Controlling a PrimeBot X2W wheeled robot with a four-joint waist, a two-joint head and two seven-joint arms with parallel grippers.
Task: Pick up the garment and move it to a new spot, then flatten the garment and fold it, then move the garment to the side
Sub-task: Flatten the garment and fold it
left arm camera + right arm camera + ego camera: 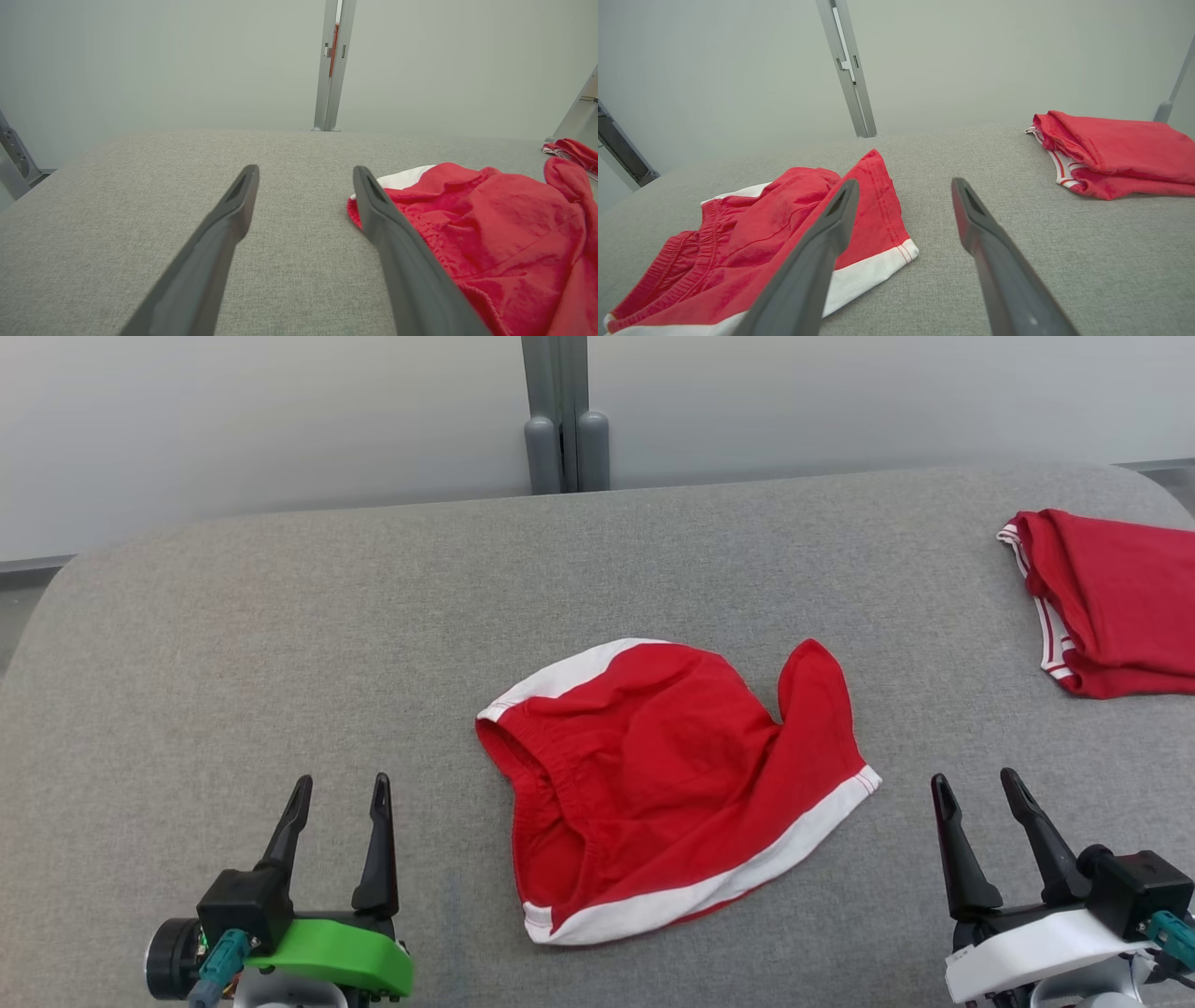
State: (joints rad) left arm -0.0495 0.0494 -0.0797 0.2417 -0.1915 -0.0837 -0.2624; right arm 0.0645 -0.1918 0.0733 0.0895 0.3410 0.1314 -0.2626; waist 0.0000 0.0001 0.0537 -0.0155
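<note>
Left gripper (341, 782) sat closest to the camera, at about 7 o'clock in the head view. It had a green back and its fingers were spread wide with nothing between them. Right gripper (976, 778) was pretty much the mirror of that at 5 o'clock, with a white back and fingers parted the same way, holding nothing. Both pointed toward 12, and neither was touching any cloth.

Shorts (653, 775), red with white trim, lay rumpled more or less dead centre on the grey table (280, 616), between the two grippers and a bit further toward 12. The elastic waistband opening faced roughly 8 o'clock, one leg flopped up toward 1, and a white hem band ran along the 5 o'clock edge.

From the left wrist view the shorts were off at 4 o'clock, and from the right wrist view they were down at 8.

Way over at 2 o'clock in the head view was a folded garment (1111, 607), also red with white stripes, near the table's edge and well apart from the shorts. A grey post (560, 411) stood at 12 behind the table, against a pale wall (233, 420).
</note>
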